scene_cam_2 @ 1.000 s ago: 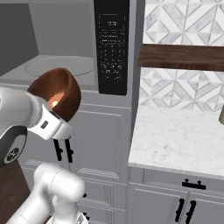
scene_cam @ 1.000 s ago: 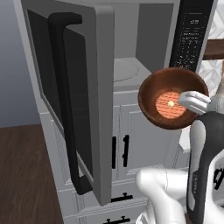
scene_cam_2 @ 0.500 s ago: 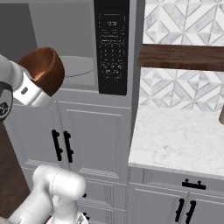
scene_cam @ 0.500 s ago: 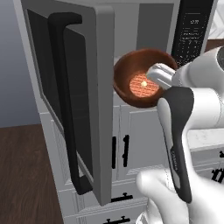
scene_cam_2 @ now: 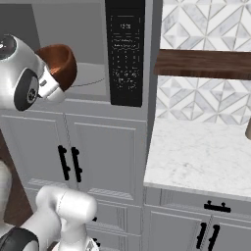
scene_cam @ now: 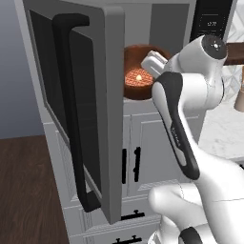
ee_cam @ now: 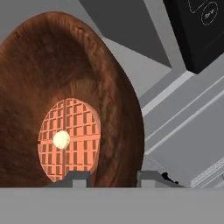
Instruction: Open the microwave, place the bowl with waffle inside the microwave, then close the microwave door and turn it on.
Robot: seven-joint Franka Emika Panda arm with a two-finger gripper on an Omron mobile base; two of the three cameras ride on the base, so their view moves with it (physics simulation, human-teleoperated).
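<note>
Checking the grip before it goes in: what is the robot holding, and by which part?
The bowl with the waffle, gripped by its rim, one of the jaws inside and one outside.

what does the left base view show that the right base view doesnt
Left base view alone: the open microwave door with its dark window and long black handle, swung out to the left, and the waffle lying inside the bowl.

More fully in the right base view: the black control panel from the front, the marble counter, the wooden shelf and the patterned tile wall.

Both: the copper-brown bowl tilted at the mouth of the microwave, gripped by its rim in the jaws, and the grey cabinet doors below.
</note>
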